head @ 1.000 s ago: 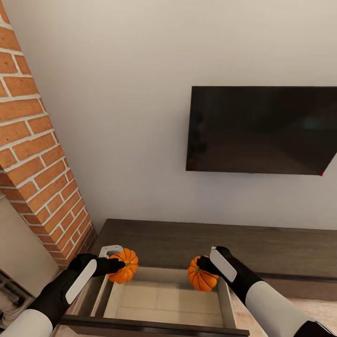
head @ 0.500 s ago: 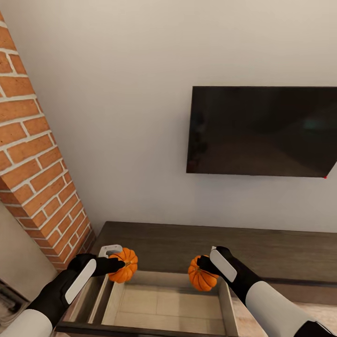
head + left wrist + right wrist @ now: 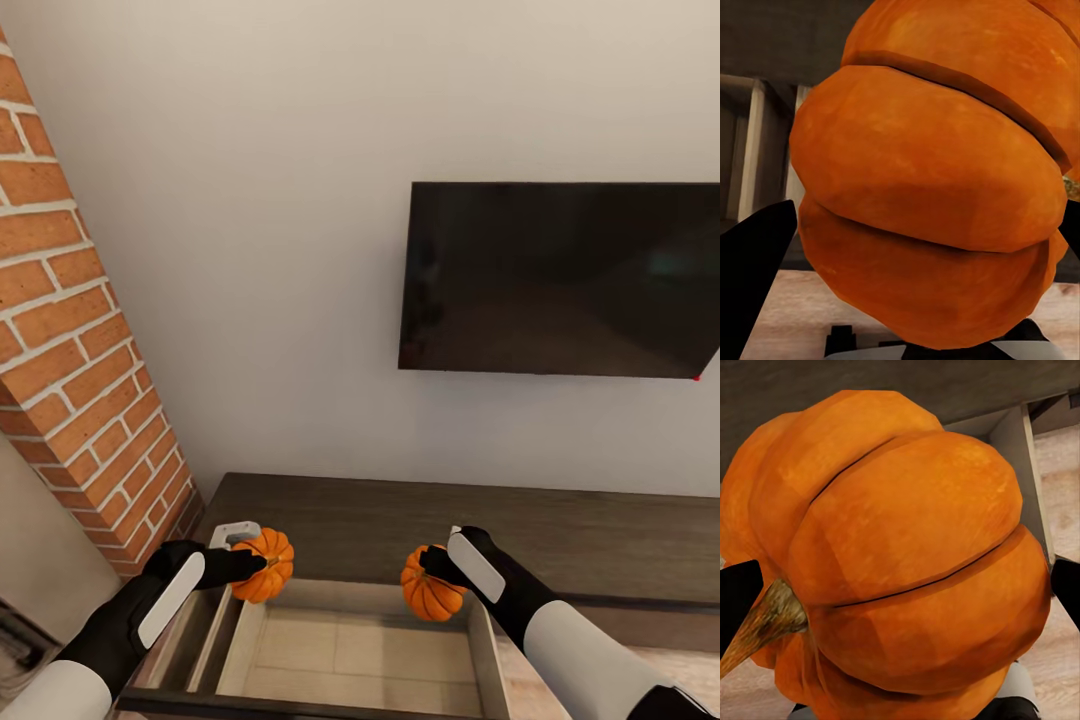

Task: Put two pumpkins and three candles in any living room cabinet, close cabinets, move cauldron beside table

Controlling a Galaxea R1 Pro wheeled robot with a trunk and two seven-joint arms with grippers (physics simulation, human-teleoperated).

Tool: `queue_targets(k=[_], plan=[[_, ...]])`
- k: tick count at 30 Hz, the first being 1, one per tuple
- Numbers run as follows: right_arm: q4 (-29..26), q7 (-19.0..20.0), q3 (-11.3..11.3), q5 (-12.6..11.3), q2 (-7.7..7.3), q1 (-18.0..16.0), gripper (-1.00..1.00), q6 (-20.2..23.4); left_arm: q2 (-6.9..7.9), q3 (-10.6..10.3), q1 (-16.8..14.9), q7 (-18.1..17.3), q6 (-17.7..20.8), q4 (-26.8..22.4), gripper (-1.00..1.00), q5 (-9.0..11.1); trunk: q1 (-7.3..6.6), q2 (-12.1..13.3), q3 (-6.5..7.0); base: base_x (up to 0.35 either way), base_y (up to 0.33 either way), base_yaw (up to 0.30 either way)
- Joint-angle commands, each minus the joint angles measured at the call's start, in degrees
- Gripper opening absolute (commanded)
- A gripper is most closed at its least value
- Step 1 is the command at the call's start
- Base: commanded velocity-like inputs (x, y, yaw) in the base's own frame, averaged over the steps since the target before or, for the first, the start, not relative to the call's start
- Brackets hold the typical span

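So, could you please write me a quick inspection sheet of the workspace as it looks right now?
Surface: dark-brown cabinet against the wall, one drawer pulled open, pale inside bare.
Job's things: left pumpkin and right pumpkin, both held above the drawer's far end.
Clutter: nothing seen.
Grippers: left gripper shut on the left pumpkin; right gripper shut on the right pumpkin.
Cables: nothing seen.
Surroundings: wall-mounted TV, brick column, plain wall.

The long, low, dark-brown cabinet (image 3: 400, 525) stands against the white wall, its flat top bare, with one drawer (image 3: 350, 645) pulled out at its left end, pale beige inside, and pale wood floor (image 3: 660, 655) beside it.
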Motion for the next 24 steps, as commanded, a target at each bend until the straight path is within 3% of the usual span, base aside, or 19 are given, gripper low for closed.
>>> queue_targets(k=[1,8,16,24], plan=[[-0.1,-0.4,0.4,-0.4,-0.04,-0.1,-1.00,0.1,0.07,-0.2,-0.1,0.7,0.1,-0.1,-1.00,0.6,0.26,-0.5,-0.31,0.000,0.000,0.000],[-0.1,-0.4,0.5,-0.3,0.28,-0.1,-1.00,0.1,-0.01,-0.2,-0.1,0.7,0.2,-0.1,-1.00,0.8,1.80,-3.4,-1.56,0.000,0.000,0.000],[-0.1,-0.4,0.7,0.1,3.08,-0.1,-1.00,0.2,-0.13,-0.4,-0.1,0.7,0.2,0.0,-1.00,0.9,3.55,-6.6,-3.00,0.000,0.000,0.000],[-0.1,-0.4,0.9,0.2,3.66,-0.1,-1.00,0.3,-1.06,-0.8,-0.1,2.6,0.2,0.1,-1.00,1.0,5.31,-9.8,-4.43,0.000,0.000,0.000]])
